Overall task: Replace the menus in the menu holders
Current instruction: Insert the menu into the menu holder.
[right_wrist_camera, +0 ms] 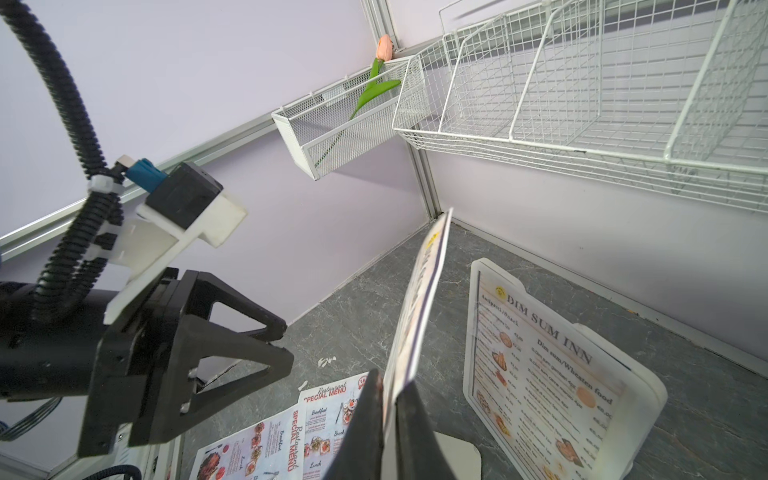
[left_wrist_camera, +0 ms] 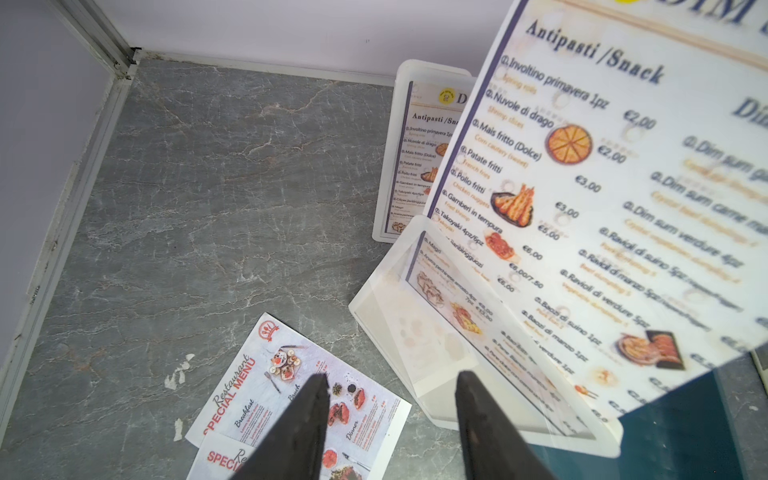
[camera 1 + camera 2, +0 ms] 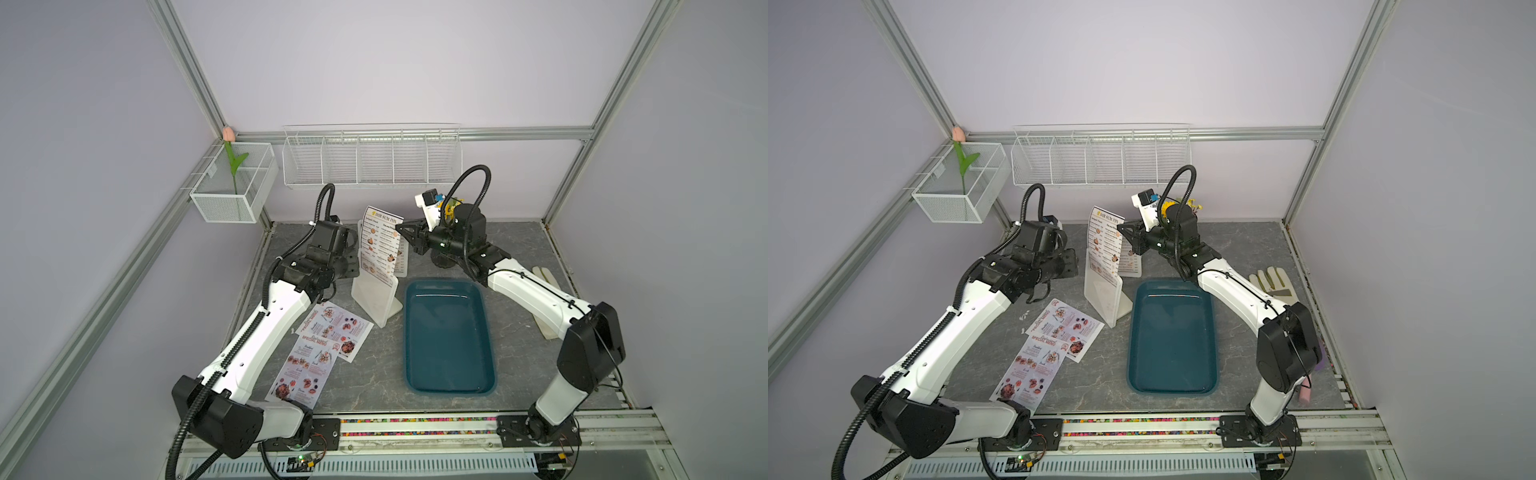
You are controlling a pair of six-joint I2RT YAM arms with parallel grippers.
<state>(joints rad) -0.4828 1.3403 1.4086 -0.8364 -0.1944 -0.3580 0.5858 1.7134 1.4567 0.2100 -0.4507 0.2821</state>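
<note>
White menu (image 1: pixel 419 307) edge clamped in R claw (image 1: pixel 390 384); L claw (image 2: pixel 392 376) apart, beside holder (image 2: pixel 399 328).

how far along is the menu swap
Done: nothing swapped yet. In hand: the right pincer grips a DIM SUM INN menu standing half out of the near holder. To do: the far holder holds its DIM SUM INN sheet; both SPECIAL MENU sheets lie loose. The left pincer is open.
</note>
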